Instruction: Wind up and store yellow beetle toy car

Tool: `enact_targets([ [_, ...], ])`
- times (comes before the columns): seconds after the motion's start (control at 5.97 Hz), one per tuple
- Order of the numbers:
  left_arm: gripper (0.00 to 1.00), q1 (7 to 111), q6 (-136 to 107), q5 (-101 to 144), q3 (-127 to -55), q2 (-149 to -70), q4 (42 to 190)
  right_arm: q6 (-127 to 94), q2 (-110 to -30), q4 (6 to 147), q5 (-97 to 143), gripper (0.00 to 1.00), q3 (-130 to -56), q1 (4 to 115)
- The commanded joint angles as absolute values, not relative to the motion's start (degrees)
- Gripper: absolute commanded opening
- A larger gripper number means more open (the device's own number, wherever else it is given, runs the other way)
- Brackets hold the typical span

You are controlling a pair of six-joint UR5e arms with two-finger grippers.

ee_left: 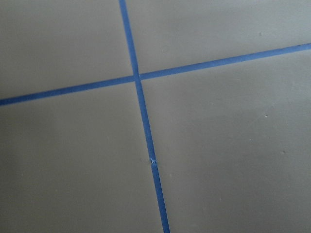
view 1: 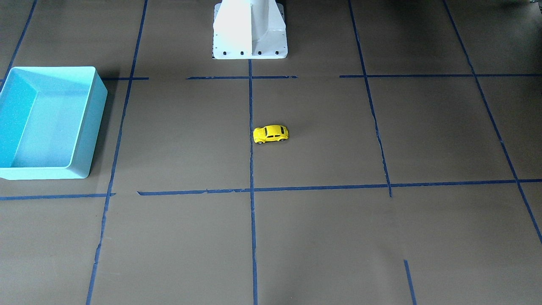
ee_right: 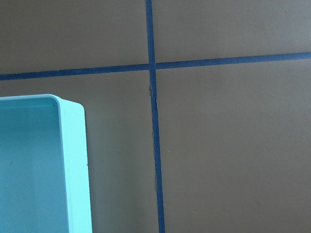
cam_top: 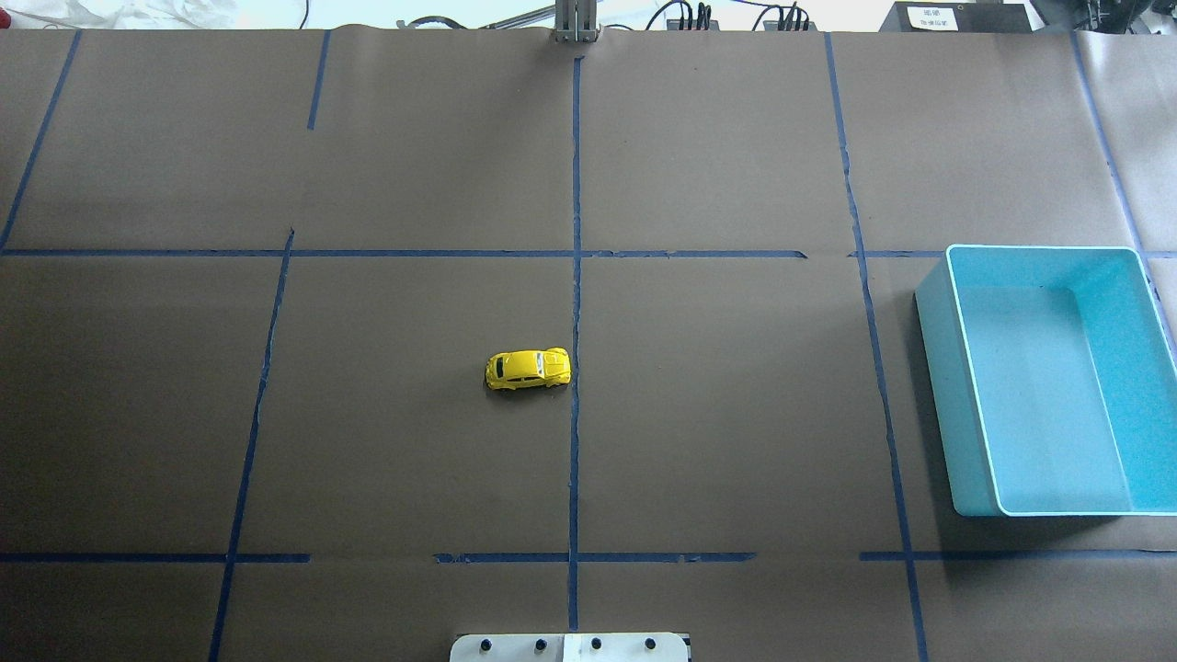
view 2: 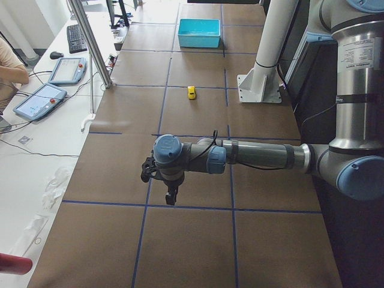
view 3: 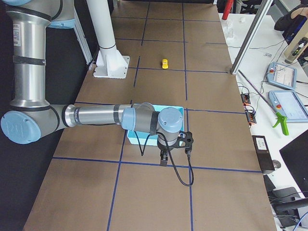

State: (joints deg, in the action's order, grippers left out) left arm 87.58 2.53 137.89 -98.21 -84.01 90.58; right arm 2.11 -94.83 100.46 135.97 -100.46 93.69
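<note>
I see the car (cam_top: 528, 370) standing on its wheels near the middle of the table (cam_top: 736, 414), touched by nothing. It sits just on the robot's left side of the centre tape line (cam_top: 575, 441), lengthwise along the table.

The bin (cam_top: 975, 386) stands at the table's right end, about midway between the robot's edge and the operators' edge, well apart from the car.

The left end effector (view 2: 170, 195) hangs above the table's left end, fingers pointing down. It shows only in the side view, so I cannot tell whether it is spread or pressed together. Its wrist camera shows only a crossing of tape lines.

The right end effector (view 3: 164, 156) hangs above the right end, near the bin. I cannot tell its state either. Its wrist camera catches one corner of the bin.
</note>
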Motion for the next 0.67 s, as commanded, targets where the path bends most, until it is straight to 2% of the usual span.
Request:
enact_targets([
  [0.0, 1.00, 87.9, 1.8, 138.2, -99.9, -81.0, 91.4, 2.0, -94.8, 100.5, 136.0, 1.00, -100.4, 93.7],
  [0.5, 1.00, 87.7, 1.8, 137.6, -100.0, -80.9, 91.3, 2.1, -94.8, 100.5, 136.0, 1.00, -100.1, 93.7],
])
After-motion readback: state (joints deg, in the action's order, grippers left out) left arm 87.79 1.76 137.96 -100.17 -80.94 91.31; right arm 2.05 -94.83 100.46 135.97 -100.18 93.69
